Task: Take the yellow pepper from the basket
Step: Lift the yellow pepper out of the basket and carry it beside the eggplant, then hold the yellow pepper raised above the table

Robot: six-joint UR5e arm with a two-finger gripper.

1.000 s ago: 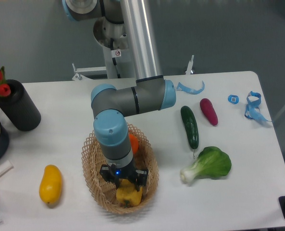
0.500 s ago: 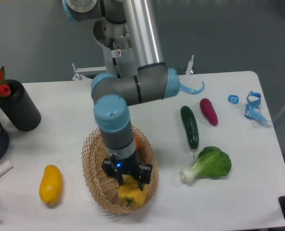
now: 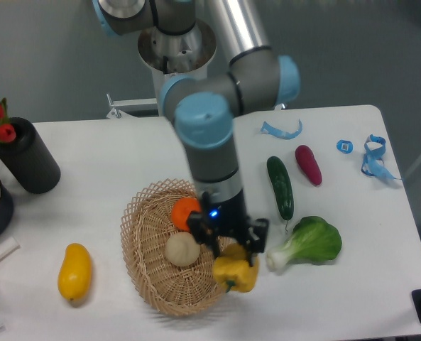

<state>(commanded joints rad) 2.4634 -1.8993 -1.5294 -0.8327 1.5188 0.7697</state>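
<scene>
My gripper (image 3: 233, 261) is shut on the yellow pepper (image 3: 236, 274), a blocky yellow fruit hanging just under the fingers. The pepper sits over the right rim of the tan wicker basket (image 3: 145, 283), partly past its edge and apparently lifted above it. The arm comes down from the upper middle and covers the basket's far right side. Inside the basket lie an orange fruit (image 3: 184, 212) and a pale round one (image 3: 181, 249).
A smooth yellow mango-like fruit (image 3: 75, 271) lies left of the basket. To the right are a green leafy vegetable (image 3: 309, 244), a cucumber (image 3: 280, 186) and a purple vegetable (image 3: 309, 164). A black cylinder (image 3: 27, 156) with red flowers and a dark bowl stand at the far left.
The arm has swung right and risen, carrying the yellow pepper from the basket's middle front to its right rim. The orange and pale fruits are now uncovered.
</scene>
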